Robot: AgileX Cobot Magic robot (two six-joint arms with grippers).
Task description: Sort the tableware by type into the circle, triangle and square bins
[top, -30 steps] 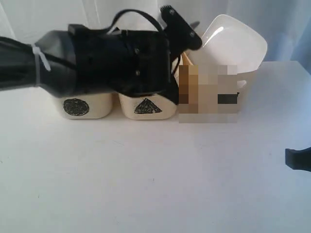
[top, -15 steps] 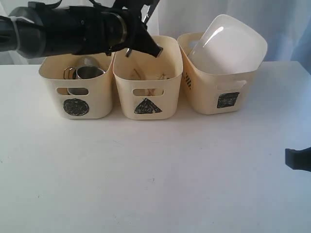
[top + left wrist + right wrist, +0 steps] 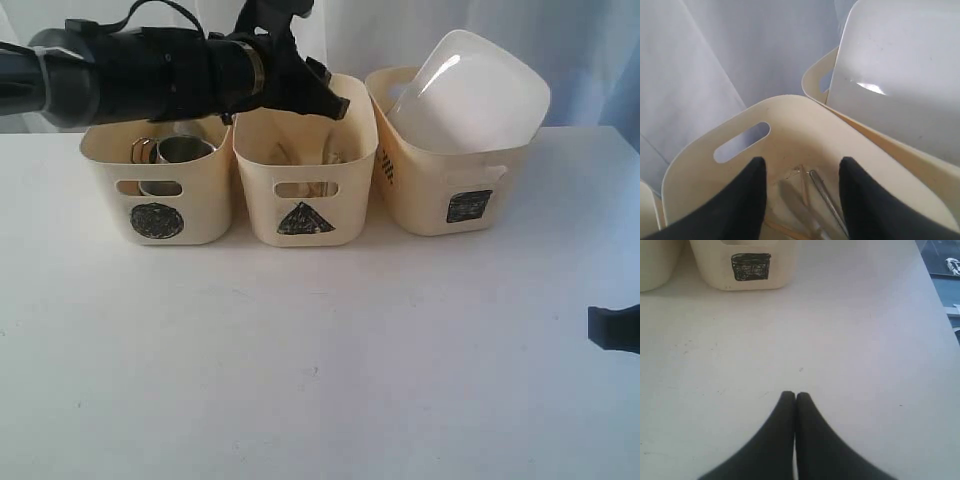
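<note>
Cutlery (image 3: 815, 205) lies flat on triangle bin (image 3: 262, 205) floor, steel pieces near parallel, long axes toward the slotted wall | left claw (image 3: 802, 164) above it, spread wide, holding nothing: judged a drop pose | right claw (image 3: 795, 396) pinched together, empty, over worktop (image 3: 865, 340) | plate (image 3: 470, 90) leans in square bin (image 3: 420, 200), too wide to lie flat

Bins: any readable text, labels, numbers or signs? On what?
No words or numbers anywhere.
Black scribbled circle: front of left bin.
Black scribbled triangle: front of middle bin.
Black scribbled square: front of right bin.
Dark dashes on right bin's side: too small to read.
</note>
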